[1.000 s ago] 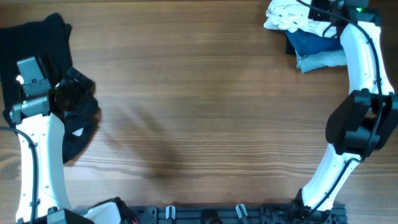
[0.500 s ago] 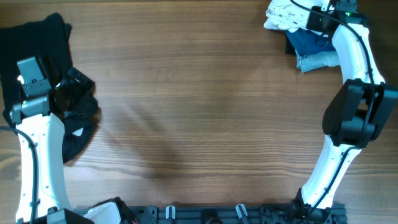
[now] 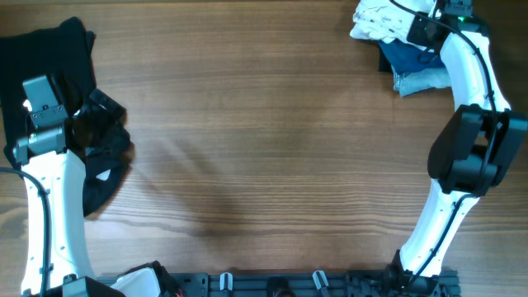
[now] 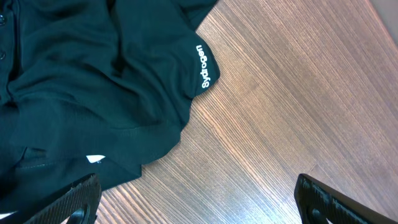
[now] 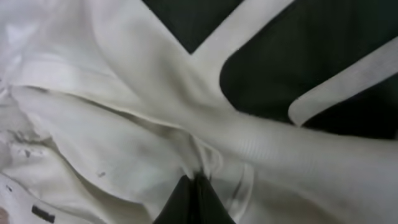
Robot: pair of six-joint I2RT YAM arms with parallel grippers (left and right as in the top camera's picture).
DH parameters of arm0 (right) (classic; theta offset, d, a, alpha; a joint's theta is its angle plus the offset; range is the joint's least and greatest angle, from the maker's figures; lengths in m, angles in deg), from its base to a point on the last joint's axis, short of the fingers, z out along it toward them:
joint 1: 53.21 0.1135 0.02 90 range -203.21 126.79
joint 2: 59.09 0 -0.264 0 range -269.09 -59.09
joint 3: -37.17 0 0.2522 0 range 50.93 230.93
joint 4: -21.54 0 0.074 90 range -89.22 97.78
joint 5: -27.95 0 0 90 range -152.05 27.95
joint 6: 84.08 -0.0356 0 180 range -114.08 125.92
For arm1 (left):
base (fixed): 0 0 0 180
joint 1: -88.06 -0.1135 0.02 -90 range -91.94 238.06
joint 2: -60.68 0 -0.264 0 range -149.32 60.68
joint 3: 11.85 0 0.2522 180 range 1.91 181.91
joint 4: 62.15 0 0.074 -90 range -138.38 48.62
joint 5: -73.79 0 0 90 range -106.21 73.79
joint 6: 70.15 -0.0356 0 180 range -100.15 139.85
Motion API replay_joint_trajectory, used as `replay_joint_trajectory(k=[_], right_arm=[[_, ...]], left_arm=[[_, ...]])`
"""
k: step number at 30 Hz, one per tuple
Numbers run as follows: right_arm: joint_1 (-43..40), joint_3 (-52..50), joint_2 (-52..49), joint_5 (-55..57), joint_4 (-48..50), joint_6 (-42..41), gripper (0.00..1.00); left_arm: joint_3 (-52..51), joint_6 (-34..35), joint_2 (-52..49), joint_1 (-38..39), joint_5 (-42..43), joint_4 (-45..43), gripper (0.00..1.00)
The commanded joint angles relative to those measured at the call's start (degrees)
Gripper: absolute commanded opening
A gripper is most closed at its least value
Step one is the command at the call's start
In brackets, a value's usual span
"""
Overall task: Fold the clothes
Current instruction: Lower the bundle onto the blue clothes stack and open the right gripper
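**Entry: clothes-folding, right-hand pick in hand**

**Change noted.** Over the last second I see the right arm's elbow swing in from the table's right edge, as the wrist lowers onto the far-right pile. In the last half second it barely moves. The left arm has not moved at all. I judge the reach finished and the grasp made. The lift toward the middle has not begun, and no fold is started.

**Right gripper** (image 5: 194, 186): 1. Its jaws are pinched together on a fold of the white garment (image 3: 373, 21), with cloth bunched around the tips. The wrist view also shows a dark panel crossed by white bands (image 5: 323, 56). I cannot tell whether that belongs to the same piece.

**Left gripper** (image 4: 199, 205): 1. The fingers are spread wide and hold nothing, poised over the near edge of the black shirt (image 4: 93, 87).

**Clothes, counted.**
- Black shirt: 1. It lies crumpled at the far-left corner, with white lettering (image 4: 204, 67) on one sleeve hem.
- White garment: 1. It sits at the far right, on top of and to the left of the blue pile.
- Blue pile (image 3: 412, 59): dark blue over a paler strip. It could be one item or two, and I cannot tell which.

**Wooden table** (image 3: 264, 148): 1. The middle is bare wood, which I judge to be the working area for laying a piece flat.

**Arms:** 2.
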Motion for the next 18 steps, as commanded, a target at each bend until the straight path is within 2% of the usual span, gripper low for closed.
replay_joint_trajectory(k=[1, 9, 14, 18], right_arm=[[0.15, -0.24, 3.39, -6.47, -4.37, -0.79, 0.04], [1.36, -0.26, 3.37, -13.81, -12.28, -0.07, 0.04], [2.84, -0.26, 3.72, -22.32, -17.14, 6.19, 0.04], [2.40, -0.24, 5.79, -21.62, -16.61, 5.25, 0.06]], left_arm=[[0.37, -0.61, -0.48, -0.31, 0.48, 0.00, 1.00], [0.37, -0.61, -0.48, -0.31, 0.50, 0.00, 1.00], [0.37, -0.61, -0.48, -0.31, 0.50, 0.00, 1.00], [0.37, -0.61, -0.48, -0.31, 0.48, 0.00, 1.00]])
